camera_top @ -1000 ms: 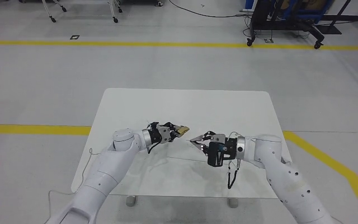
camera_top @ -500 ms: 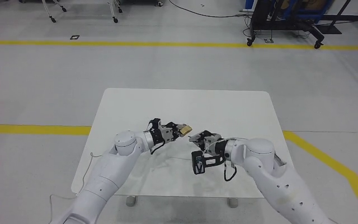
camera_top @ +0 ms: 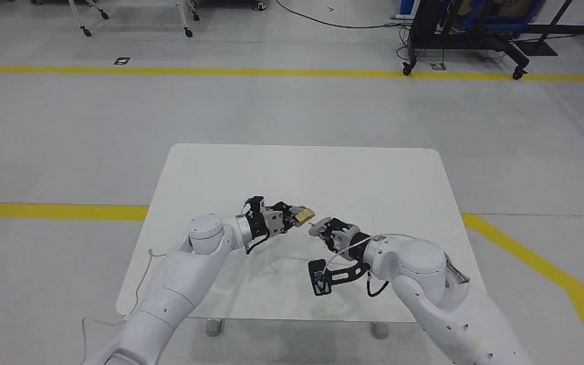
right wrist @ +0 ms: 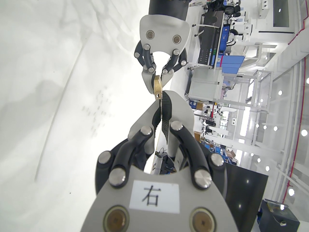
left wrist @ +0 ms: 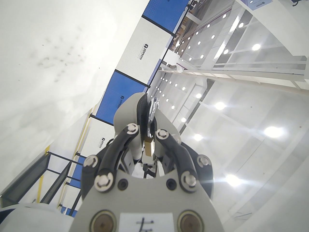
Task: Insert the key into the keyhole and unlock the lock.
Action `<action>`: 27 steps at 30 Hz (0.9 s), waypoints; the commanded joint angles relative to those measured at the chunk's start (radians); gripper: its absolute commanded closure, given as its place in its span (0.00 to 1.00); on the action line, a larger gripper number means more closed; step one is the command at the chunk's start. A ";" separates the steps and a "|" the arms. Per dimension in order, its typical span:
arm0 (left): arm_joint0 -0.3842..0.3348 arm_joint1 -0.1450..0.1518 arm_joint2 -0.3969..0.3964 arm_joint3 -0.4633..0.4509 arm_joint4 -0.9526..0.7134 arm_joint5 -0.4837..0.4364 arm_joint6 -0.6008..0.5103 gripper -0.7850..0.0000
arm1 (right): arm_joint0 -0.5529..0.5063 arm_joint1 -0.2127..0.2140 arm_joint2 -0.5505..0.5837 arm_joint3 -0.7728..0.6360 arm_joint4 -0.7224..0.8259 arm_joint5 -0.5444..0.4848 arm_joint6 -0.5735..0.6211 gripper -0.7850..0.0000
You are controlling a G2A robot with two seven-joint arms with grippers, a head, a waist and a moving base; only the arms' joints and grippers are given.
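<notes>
Brass lock (right wrist: 158,88) clamped in closed left gripper (right wrist: 157,79) above worktop (camera_top: 383,173), keyhole facing closed right gripper (right wrist: 161,100), key presumably hidden between pads (right wrist: 166,108); insertion step in hand, next needing fine alignment, straight push, then twist.

White table (camera_top: 365,178) standing on pale grey floor (camera_top: 274,109). Yellow line (camera_top: 228,70) running across floor beyond table. Second yellow line (camera_top: 64,211) passing beside table on both sides. Black wheeled rack (camera_top: 470,41) standing at far right, black cable (camera_top: 338,20) trailing toward it. Castor legs (camera_top: 137,18) showing at far left. Blue panels (left wrist: 166,8) and white panels (left wrist: 144,49) alternating along wall. Round ceiling lights (left wrist: 272,131) glowing in rows. Framed enclosure (right wrist: 207,85) and benches (right wrist: 217,25) standing along hall.
</notes>
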 commanded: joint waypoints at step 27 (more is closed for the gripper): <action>-0.005 -0.005 0.007 0.004 0.021 0.007 -0.027 1.00 | 0.041 -0.007 -0.069 0.005 -0.069 -0.060 0.095 1.00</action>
